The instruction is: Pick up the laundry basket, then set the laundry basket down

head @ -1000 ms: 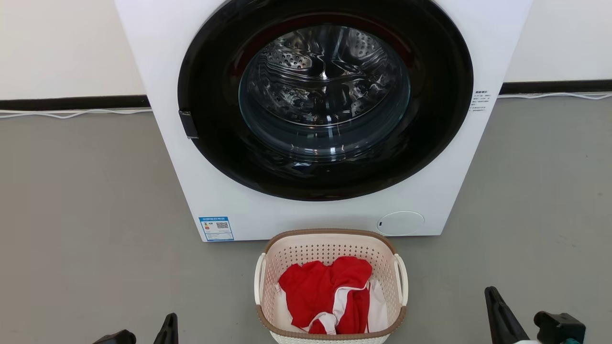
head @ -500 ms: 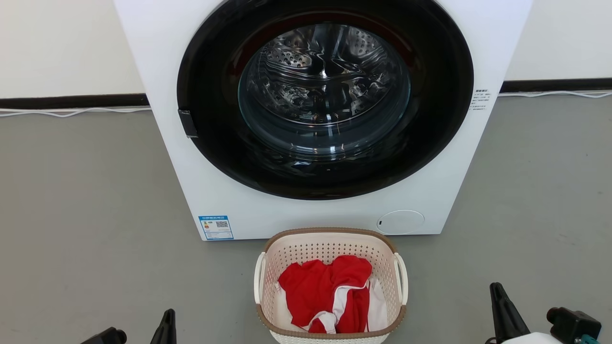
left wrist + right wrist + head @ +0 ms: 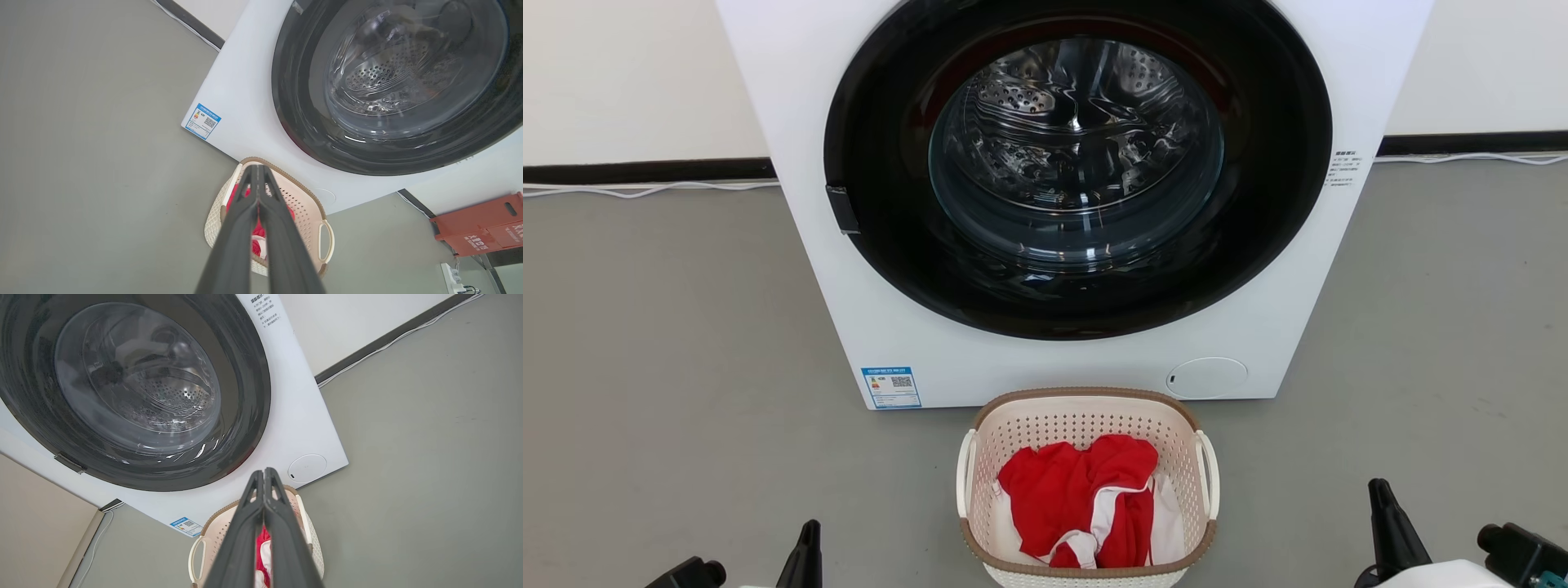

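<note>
The laundry basket (image 3: 1086,398), cream-white and perforated with a brown rim and white side loop handles, stands on the grey floor just in front of the washer. Red and white clothes (image 3: 1078,490) lie inside it. My left gripper (image 3: 809,531) is low at the left, well clear of the basket, its fingers pressed together and holding nothing. My right gripper (image 3: 1379,490) is low at the right, also apart from the basket and shut on nothing. In the left wrist view the shut gripper (image 3: 258,169) points over the basket (image 3: 304,204). The right wrist view shows the right gripper (image 3: 264,473) in front of the basket (image 3: 216,531).
A white front-loading washer (image 3: 1045,367) with a dark round glass door (image 3: 1078,163) rises right behind the basket. A white cable (image 3: 645,192) runs along the black skirting. A red box (image 3: 482,224) and a power strip (image 3: 453,279) sit right of the washer.
Both grippers have drifted outward, the left one leftward and the right one rightward. The head picture has shifted slightly upward. The basket has not moved.
</note>
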`<state>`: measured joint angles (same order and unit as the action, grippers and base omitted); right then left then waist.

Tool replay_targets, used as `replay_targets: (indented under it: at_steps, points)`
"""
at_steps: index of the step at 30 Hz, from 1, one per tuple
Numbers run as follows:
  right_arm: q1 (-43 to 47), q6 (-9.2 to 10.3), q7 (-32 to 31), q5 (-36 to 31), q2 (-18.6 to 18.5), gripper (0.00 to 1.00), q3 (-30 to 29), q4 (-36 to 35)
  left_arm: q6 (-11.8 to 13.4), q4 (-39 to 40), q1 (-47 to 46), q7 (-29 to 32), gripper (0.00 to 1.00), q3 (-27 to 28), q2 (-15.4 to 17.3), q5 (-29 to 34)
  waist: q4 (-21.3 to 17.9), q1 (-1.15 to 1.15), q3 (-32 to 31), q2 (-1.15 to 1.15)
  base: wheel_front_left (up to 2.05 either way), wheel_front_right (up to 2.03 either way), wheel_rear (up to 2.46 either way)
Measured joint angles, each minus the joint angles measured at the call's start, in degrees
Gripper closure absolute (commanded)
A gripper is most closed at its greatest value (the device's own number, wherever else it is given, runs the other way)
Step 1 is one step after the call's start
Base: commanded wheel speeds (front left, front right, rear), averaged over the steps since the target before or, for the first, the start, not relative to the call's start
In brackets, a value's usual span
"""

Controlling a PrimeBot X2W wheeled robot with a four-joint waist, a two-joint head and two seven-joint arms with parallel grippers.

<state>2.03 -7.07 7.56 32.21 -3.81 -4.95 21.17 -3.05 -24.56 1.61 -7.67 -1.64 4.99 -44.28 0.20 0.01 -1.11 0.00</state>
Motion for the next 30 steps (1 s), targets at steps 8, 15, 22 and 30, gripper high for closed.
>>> replay_targets:
  at_steps: [8,15,22,30]
  points:
    - [-0.1,0.00,-1.1,5.7,0.2,1.00,-0.2,-0.4,-0.1,0.7,-1.0,1.2,1.00,0.7,-0.3,-4.6,0.0,0.00,0.1,0.00,0.00,0.00,0.00]
    - [-0.6,0.00,-2.3,10.5,0.3,1.00,-0.4,-0.6,-0.6,1.4,-1.1,2.6,1.00,1.2,-0.8,-8.6,0.0,0.00,0.2,0.00,0.00,0.00,0.00]
    - [-1.5,0.00,-3.5,15.4,0.4,1.00,-0.6,-1.4,-1.1,2.2,-1.1,3.6,1.00,1.7,-0.9,-12.5,-0.1,0.00,0.3,0.00,0.00,0.00,0.00]
    - [-2.2,0.00,-4.6,21.0,0.6,1.00,-0.8,-1.9,-1.5,3.0,-1.2,4.7,1.00,2.3,-1.1,-16.8,-0.1,0.00,0.5,0.00,0.00,0.00,0.00]
